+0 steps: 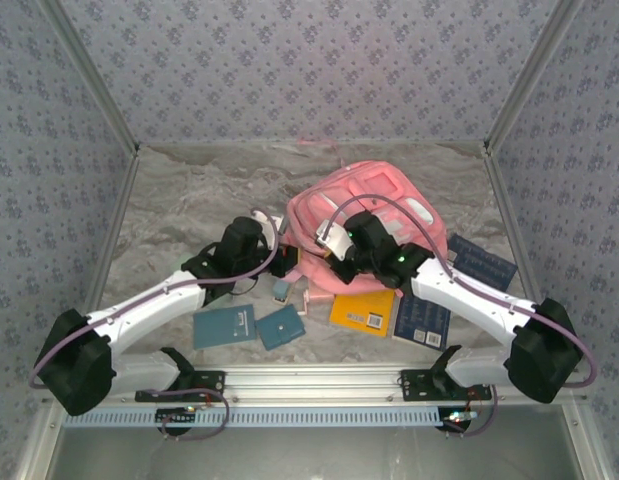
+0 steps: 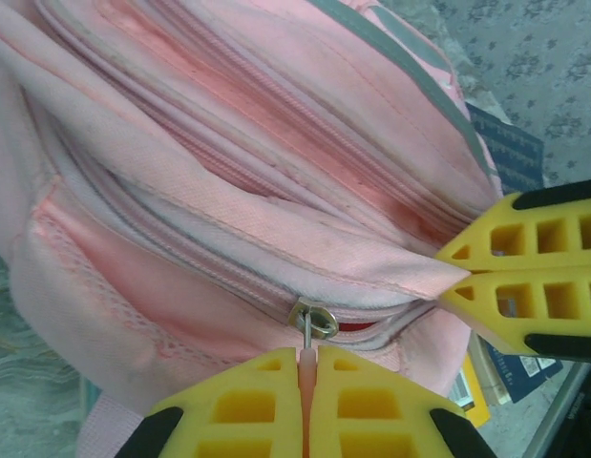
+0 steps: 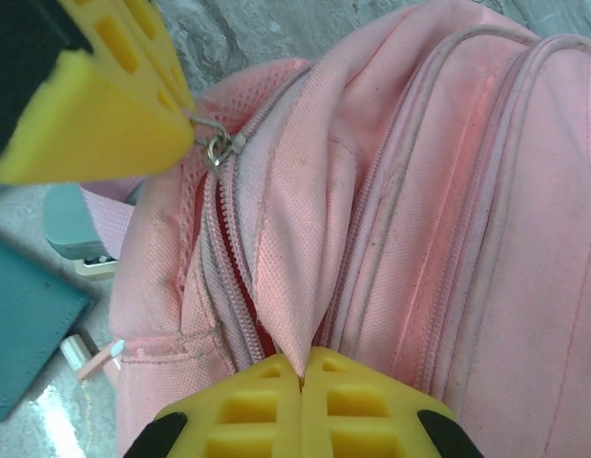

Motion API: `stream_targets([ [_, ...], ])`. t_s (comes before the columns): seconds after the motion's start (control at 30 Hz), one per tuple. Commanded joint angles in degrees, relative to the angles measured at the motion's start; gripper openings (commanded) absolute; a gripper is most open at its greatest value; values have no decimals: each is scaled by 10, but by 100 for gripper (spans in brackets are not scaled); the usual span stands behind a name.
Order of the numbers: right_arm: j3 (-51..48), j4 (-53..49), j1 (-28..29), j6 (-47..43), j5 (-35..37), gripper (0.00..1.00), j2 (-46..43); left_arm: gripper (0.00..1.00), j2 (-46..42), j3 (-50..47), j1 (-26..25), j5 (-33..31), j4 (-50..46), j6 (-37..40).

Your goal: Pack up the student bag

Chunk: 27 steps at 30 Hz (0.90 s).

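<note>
The bag [image 1: 374, 190] is seen lying on the table [image 1: 189, 200], towards the far middle and slightly right of centre, with its pockets turned towards the arms. It is judged to be soft, light and limp. The cloth is expected to sag and crease rather than keep its shape, so a hold is best taken on a firm part such as the zip pull or a seam, with the cloth beside the zip kept taut. The left gripper [image 2: 307, 361] is pressed together on the pink pull tab [image 2: 306, 401] hanging from the metal zip slider [image 2: 314, 318], at the near left side of the bag. The right gripper [image 3: 303, 367] is closed on a fold of cloth [image 3: 295, 296] beside the partly open zip, through which red lining is glimpsed. Two teal books [image 1: 225, 325] are laid near left, and a yellow book [image 1: 364, 310] and dark blue books [image 1: 421, 320] near right, all outside the bag.
</note>
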Motion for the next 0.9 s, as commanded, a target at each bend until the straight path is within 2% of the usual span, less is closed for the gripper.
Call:
stream_targets([
  [0.0,17,-21,8,-24,95,0,-23,0,-7,33,17,-57,-54,14],
  [0.23,18,-30,18,-36,168,0,-63,0,28,78,28,-65,-83,14],
  [0.53,-11,-33,23,-18,275,0,-91,0,90,131,50,-41,-87,21],
  [0.87,-19,-84,13,-31,291,0,-158,0,170,179,66,-19,-70,36],
])
